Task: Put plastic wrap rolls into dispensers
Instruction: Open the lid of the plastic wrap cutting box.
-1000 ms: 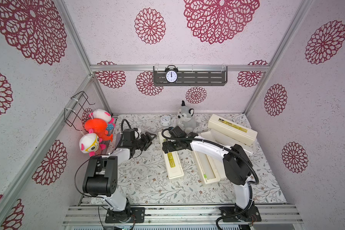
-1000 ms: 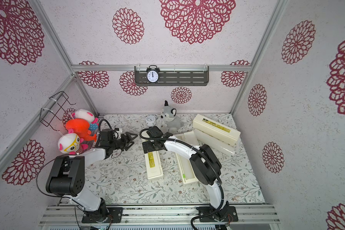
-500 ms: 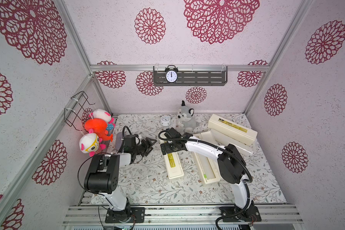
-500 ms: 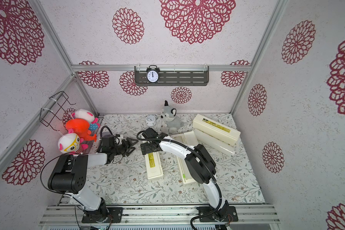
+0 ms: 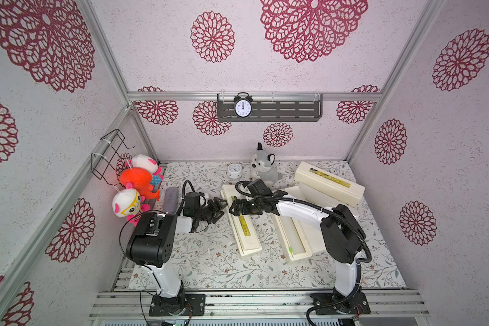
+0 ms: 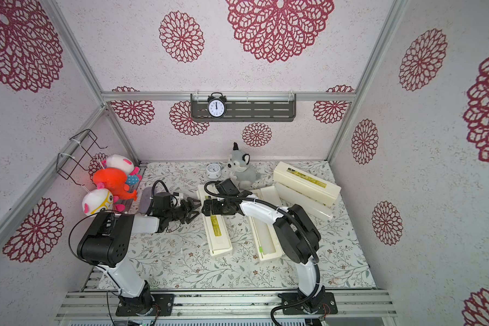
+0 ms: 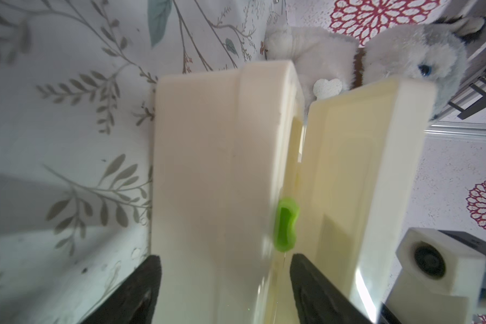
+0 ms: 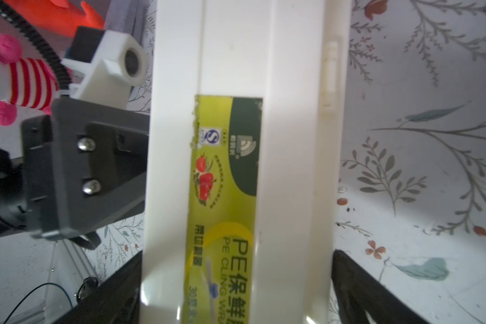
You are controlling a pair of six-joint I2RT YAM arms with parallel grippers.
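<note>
Both arms are working the centre dispenser, which runs 12 to 6 in the middle of the mat. The right gripper comes in from 3 o'clock with its jaws spread really wide, one finger along each long edge of the labelled lid. I can't tell if it's actually pinching.

The left gripper comes in from 9 o'clock. Its jaws are partway open around the box body, and there's a gap at one finger, so nothing's held. The lid looks cracked open, with the green slider in the gap.

The open dispenser sits just at its 3 o'clock. The back dispenser is shut, up at 1 o'clock, and a roll lies right against its 6 o'clock side.
</note>
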